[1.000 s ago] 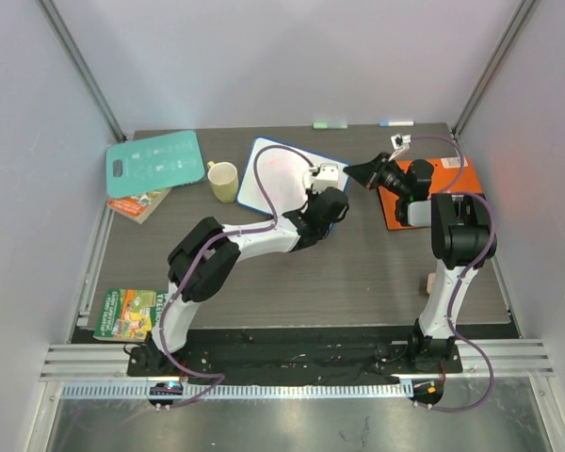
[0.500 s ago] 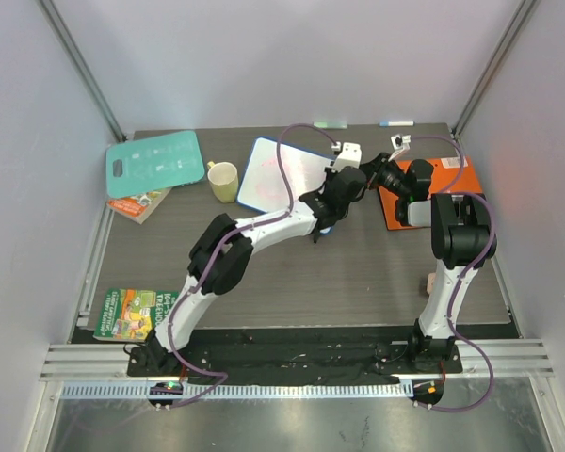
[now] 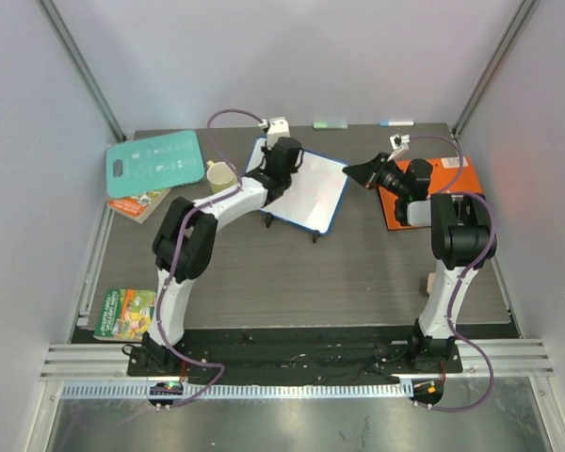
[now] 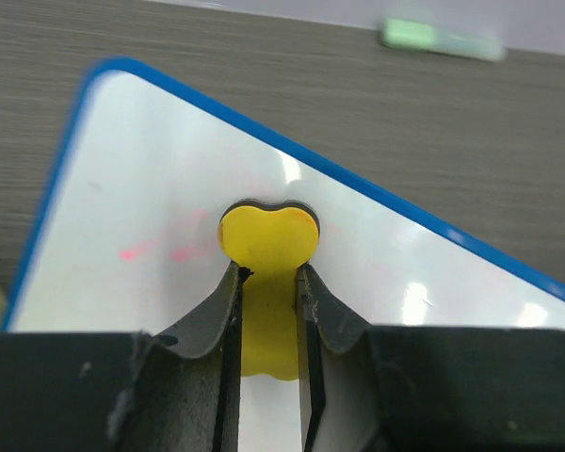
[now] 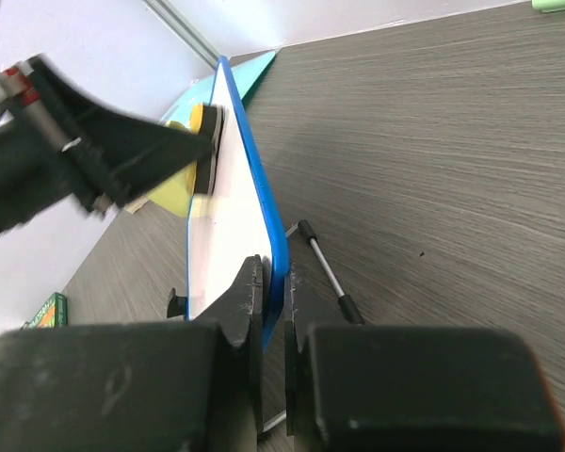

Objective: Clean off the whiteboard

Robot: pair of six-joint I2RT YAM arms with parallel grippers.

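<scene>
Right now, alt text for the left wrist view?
The left gripper clamps a yellow eraser against the whiteboard, whose blue frame runs diagonally across the view. Faint red marks sit just left of the eraser; a blurred green object lies on the dark table beyond.

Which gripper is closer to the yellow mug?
Left. The left gripper holds a yellow eraser against the whiteboard right by the yellow mug; the right gripper pinches the whiteboard's far edge.

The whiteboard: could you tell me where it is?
Top view: the whiteboard sits far-centre, between the yellow mug and the orange folder, its edge in the right gripper.
</scene>
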